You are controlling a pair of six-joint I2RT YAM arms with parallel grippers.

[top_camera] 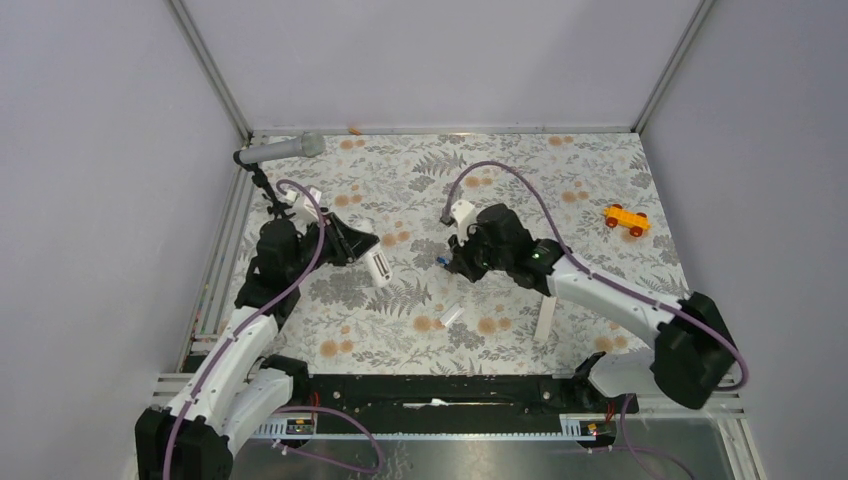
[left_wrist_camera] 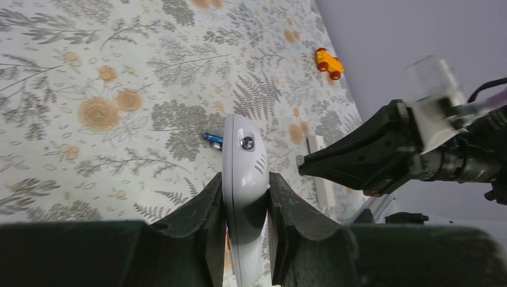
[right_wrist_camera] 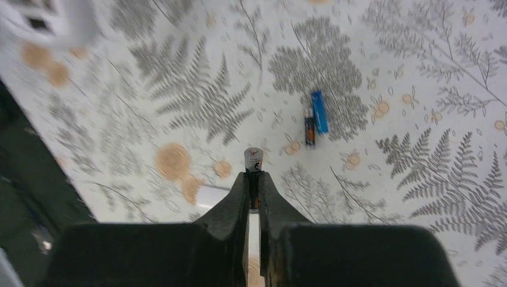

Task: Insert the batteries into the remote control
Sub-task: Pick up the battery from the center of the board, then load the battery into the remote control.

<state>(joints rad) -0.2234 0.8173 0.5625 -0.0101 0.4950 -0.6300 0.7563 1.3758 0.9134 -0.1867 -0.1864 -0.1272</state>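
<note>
While left gripper (left_wrist_camera: 245, 179) clamps the remote (left_wrist_camera: 242, 143), right gripper (right_wrist_camera: 253, 178) pinches a silver-tipped battery (right_wrist_camera: 253, 158). Blue battery (right_wrist_camera: 320, 112) and dark battery (right_wrist_camera: 309, 128) lie touching, right of frame centre.

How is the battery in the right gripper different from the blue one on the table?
The held battery is pinched in the right gripper, above the table; the blue battery lies flat on it. The held battery shows a grey end; the blue battery has a blue jacket. Both are small, slim cylinders.
</note>
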